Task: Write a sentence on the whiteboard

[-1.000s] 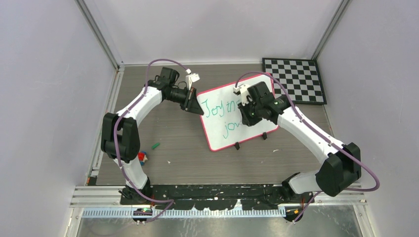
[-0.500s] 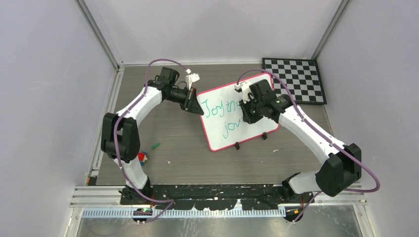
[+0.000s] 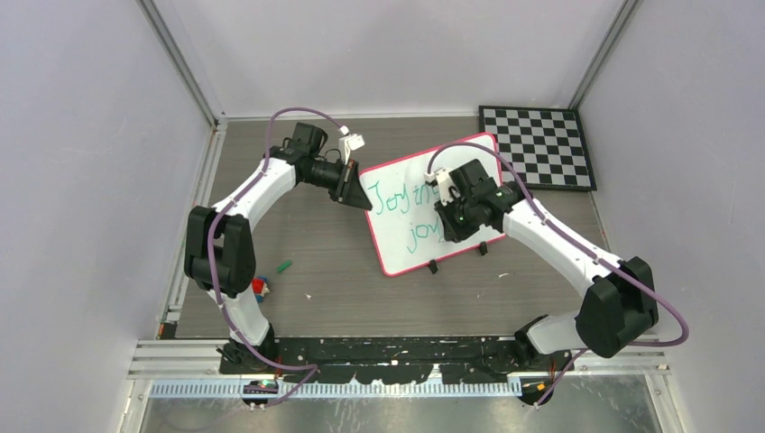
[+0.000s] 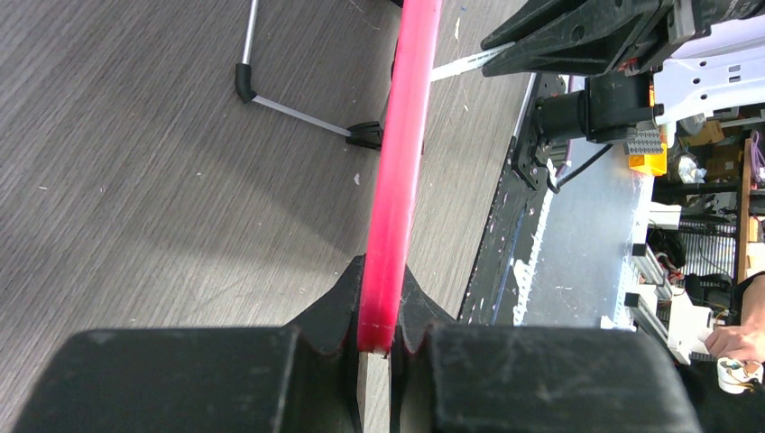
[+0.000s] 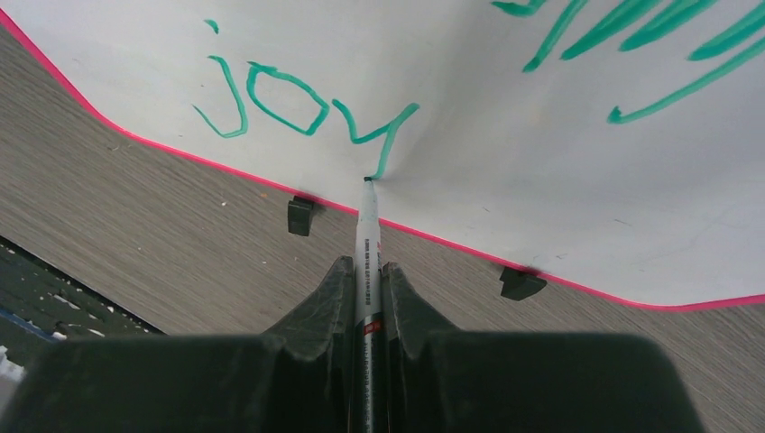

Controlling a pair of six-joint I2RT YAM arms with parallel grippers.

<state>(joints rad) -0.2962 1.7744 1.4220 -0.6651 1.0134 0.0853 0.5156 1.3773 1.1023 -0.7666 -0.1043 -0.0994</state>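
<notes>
The whiteboard [image 3: 401, 244] stands tilted on two black clips mid-table, its pink-red rim edge-on in the left wrist view [image 4: 401, 153]. My left gripper [image 3: 364, 200] is shut on the board's left rim [image 4: 379, 311]. My right gripper [image 3: 451, 221] is shut on a white marker [image 5: 367, 244]; its tip touches the tail of the "y" in "joy" [image 5: 298, 104]. The sentence [image 3: 401, 200] is green lettering in two lines: "Joy in" and more above, "joy" below, partly hidden by my right wrist.
A black-and-white checkered board [image 3: 539, 147] lies at the back right. A green marker cap [image 3: 284, 266] and a small red-and-blue object [image 3: 260, 288] lie on the table at the left. Grey walls enclose the table on three sides.
My right gripper has moved down and left with the marker, within the lower line, where a "y" now follows "jo". The left gripper has not moved.
</notes>
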